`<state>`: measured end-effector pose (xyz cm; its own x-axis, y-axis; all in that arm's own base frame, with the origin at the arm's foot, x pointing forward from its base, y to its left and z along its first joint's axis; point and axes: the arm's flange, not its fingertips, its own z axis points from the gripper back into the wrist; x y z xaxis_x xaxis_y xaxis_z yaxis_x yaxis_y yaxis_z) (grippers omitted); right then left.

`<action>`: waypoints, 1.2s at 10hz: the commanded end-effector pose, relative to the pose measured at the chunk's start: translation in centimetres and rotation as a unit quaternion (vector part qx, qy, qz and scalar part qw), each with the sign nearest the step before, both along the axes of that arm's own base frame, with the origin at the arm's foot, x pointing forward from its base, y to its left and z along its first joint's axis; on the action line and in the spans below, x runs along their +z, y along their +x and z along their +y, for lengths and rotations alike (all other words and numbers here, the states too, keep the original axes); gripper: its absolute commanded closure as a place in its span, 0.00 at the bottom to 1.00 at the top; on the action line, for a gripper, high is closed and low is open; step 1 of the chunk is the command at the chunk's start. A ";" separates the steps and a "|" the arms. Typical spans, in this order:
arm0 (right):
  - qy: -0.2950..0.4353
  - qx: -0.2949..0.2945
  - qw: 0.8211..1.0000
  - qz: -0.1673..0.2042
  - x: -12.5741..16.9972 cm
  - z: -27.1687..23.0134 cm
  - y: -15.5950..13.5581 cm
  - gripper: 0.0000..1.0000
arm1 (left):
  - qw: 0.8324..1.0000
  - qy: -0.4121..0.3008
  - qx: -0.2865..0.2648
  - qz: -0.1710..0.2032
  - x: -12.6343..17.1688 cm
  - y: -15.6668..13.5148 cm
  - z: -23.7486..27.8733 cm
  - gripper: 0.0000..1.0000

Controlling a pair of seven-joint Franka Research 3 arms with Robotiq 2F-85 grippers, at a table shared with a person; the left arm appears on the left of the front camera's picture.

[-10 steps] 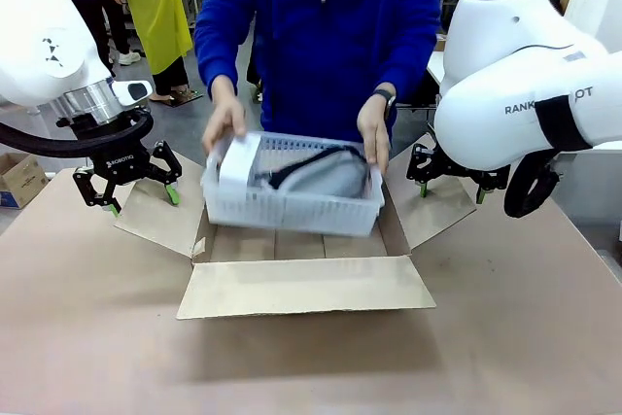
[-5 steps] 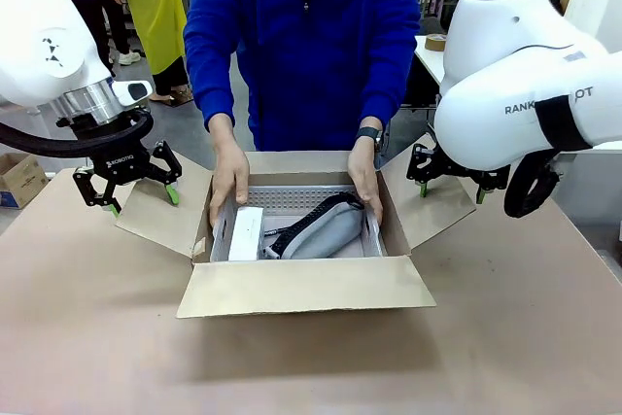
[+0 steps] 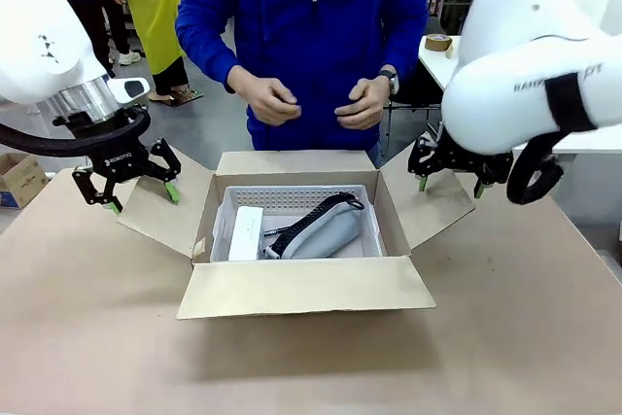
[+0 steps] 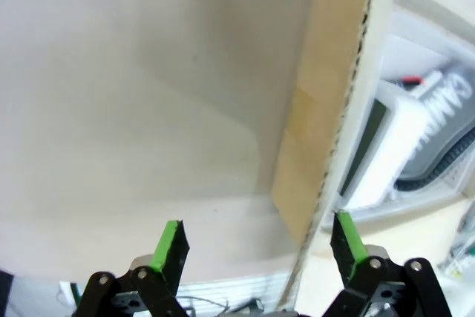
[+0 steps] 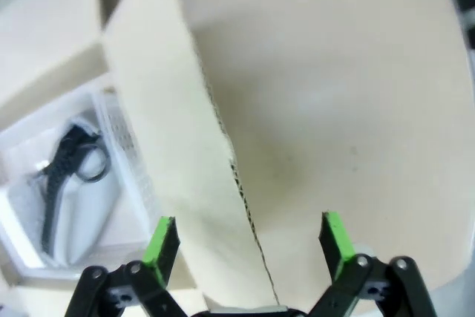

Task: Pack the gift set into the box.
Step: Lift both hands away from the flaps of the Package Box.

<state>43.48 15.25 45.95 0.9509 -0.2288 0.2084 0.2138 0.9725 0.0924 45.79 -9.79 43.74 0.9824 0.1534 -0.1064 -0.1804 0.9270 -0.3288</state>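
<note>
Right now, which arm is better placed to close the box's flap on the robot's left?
Left, likely: the left gripper, open, hangs at the outer edge of that flap; the right gripper sits across the box.

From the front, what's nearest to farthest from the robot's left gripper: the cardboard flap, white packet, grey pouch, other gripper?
From the left gripper:
1. Box flap, directly beside it.
2. White packet, left side of the basket.
3. Grey pouch, right side of the basket.
4. Right gripper, on the opposite side.
</note>
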 end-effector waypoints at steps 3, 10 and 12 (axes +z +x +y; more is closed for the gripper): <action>0.379 0.027 0.925 0.007 3.8 -17.8 -6.6 0.00 | 0.865 -0.494 -0.055 -0.070 0.5 -4.1 18.1 0.00; 0.475 -0.044 0.877 -0.053 0.5 -25.7 -11.6 0.00 | 0.875 -0.468 0.056 -0.115 -4.4 -8.8 25.9 0.00; 0.475 -0.044 0.877 -0.053 0.5 -25.7 -11.6 0.00 | 0.875 -0.468 0.056 -0.115 -4.4 -8.8 25.9 0.00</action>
<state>32.12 -9.85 46.76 0.9094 -0.4137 -0.0428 0.2450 0.4496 0.8589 37.54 16.27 39.52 0.9804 0.1955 -0.0251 -0.0671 0.2112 -0.9751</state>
